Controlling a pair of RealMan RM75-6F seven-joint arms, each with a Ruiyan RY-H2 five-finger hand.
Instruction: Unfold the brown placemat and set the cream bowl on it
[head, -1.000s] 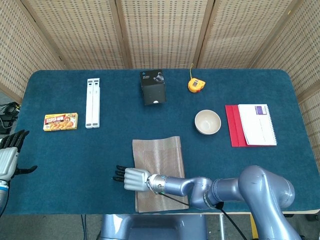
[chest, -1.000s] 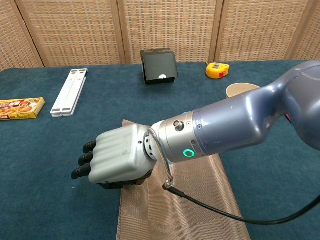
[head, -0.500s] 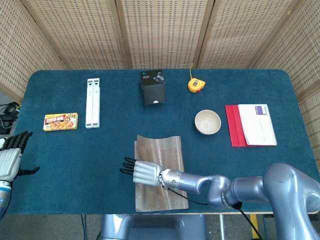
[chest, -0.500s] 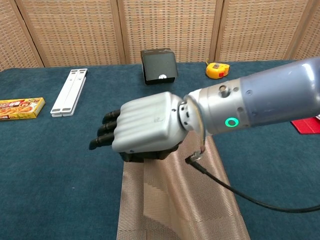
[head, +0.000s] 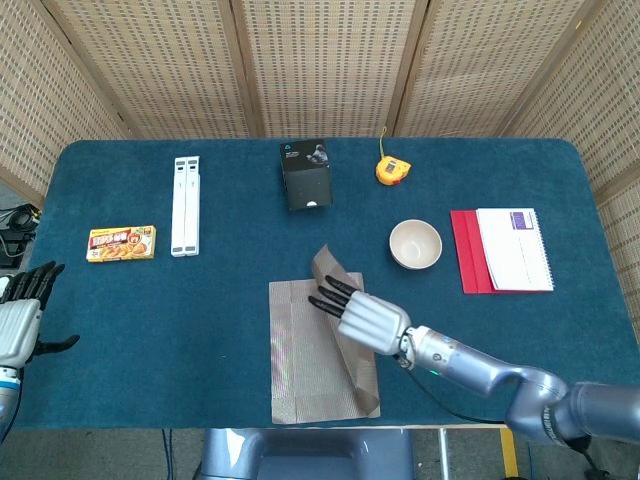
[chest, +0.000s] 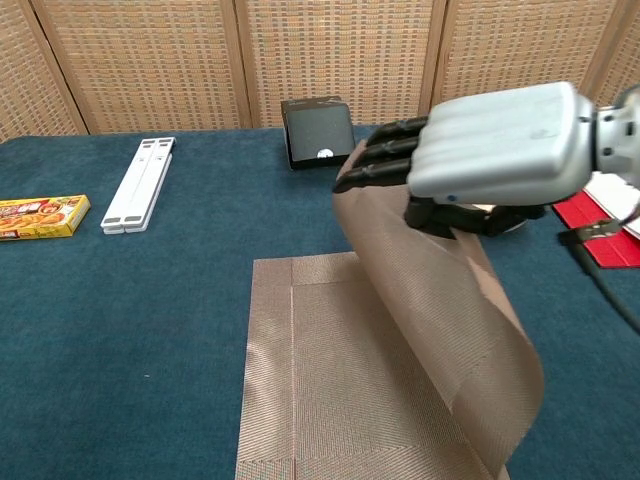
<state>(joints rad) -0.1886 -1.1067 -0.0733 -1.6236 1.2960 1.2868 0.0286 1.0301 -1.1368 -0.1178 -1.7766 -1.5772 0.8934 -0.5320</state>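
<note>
Blue felt covers the table (head: 150, 330), where the right hand (head: 372, 318) pinches the top layer of the brown woven placemat (head: 310, 350) and holds it lifted near the front edge. Beside it stands the round cream bowl (head: 415, 244), with a red folder (head: 464, 252) under a white notebook (head: 514, 248). Further back sit a black box (head: 305, 175) and yellow tape measure (head: 390, 170). Far left, the left hand (head: 20, 320) hovers with fingers spread, holding nothing.

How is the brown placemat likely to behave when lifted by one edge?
Probably floppy: the brown placemat curves under the right hand rather than staying flat. Likely light, since a fingertip pinch lifts it. Its woven ribbing may limit slipping.
</note>
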